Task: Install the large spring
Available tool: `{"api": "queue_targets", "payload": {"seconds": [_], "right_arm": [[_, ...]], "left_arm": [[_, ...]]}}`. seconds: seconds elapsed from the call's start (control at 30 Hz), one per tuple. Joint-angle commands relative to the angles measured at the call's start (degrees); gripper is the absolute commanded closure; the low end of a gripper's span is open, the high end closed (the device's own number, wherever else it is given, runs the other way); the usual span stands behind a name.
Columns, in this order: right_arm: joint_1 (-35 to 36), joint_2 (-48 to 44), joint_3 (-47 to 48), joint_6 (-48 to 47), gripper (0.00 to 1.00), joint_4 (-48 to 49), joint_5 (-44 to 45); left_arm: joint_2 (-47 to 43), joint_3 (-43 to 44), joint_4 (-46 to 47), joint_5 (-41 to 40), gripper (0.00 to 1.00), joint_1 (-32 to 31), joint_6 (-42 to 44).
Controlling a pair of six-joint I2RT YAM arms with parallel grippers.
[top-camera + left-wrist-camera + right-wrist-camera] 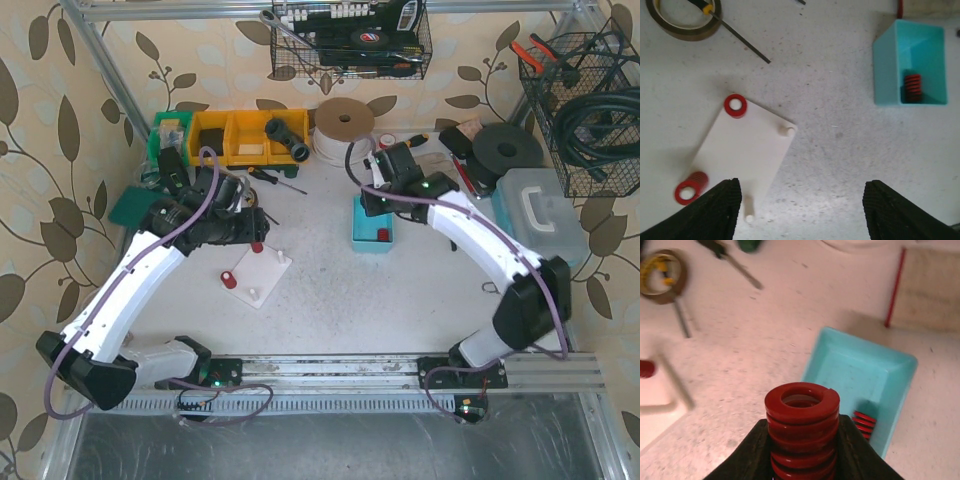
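My right gripper [802,442] is shut on the large spring [802,415], a thick red coil held upright just left of and above the teal bin [867,375]. A smaller red spring [863,422] lies inside that bin. In the top view the right gripper [379,203] hangs over the bin's [372,240] far edge. The white peg plate [745,150] carries one red spring [735,105] on its far corner peg and another [691,186] at its left corner; two pegs [789,131] stand bare. My left gripper [800,210] is open above the plate's far corner, holding nothing.
A brown tape roll [685,20] and a screwdriver [737,35] lie beyond the plate. Yellow parts bins [245,135], a large spool and a grey toolbox [540,210] line the back and right. Wire baskets [350,40] hang on the wall.
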Motion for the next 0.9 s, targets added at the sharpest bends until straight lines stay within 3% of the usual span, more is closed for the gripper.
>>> {"api": "queue_targets", "payload": {"seconds": [0.0,0.2,0.37,0.63,0.87], "right_arm": [[4.48,-8.80,-7.10,-12.56,1.00,11.66,-3.94],[8.51,-18.48,-17.96,-19.80,1.00,26.10,-12.65],[12.75,-22.23,-24.29,-25.28,1.00,34.07,-16.05],[18.07,-17.57,-23.47,-25.50,1.00,38.36,-17.06],[19.22,-12.09,-19.70,-24.48,1.00,39.80,-15.06]], "left_arm": [[1.56,3.58,2.29,5.41,0.32,0.77,-3.87],[3.77,4.59,7.89,16.62,0.38,1.10,-6.90],[4.55,5.37,13.33,21.50,0.36,1.08,-9.71],[6.43,5.88,16.30,27.09,0.25,1.14,-9.50],[9.83,5.21,13.98,31.99,0.32,1.02,-9.03]]}}
